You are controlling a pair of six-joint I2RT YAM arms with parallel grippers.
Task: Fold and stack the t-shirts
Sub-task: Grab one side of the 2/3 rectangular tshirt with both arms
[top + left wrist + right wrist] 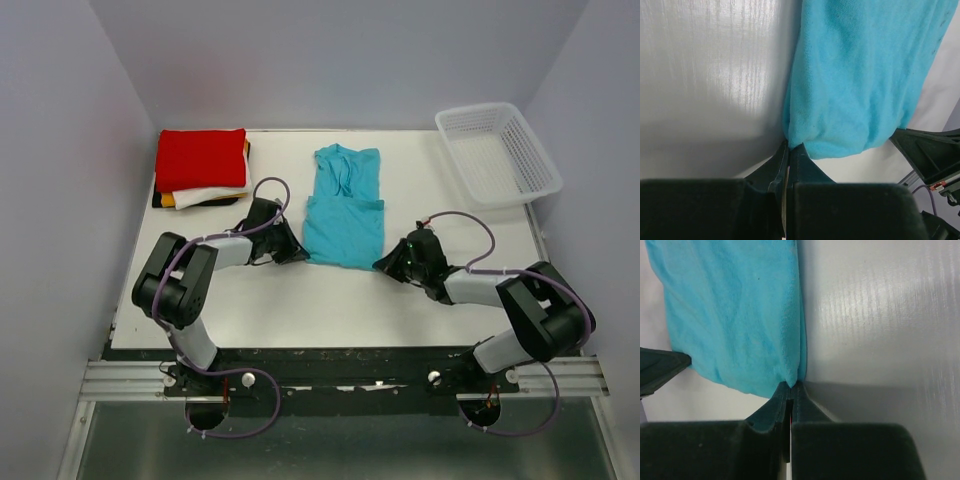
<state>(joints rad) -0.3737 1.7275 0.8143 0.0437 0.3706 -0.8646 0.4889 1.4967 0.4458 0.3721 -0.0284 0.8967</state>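
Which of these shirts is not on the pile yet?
The turquoise t-shirt, lying apart, its near corners pinched by the left end effector and right end effector; the red t-shirt tops the stack far left.

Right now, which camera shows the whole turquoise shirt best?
Top external: the turquoise shirt lies fully in frame there. Each wrist view shows only part of it, its near corners pinched at the tips of the left hand and the right hand.
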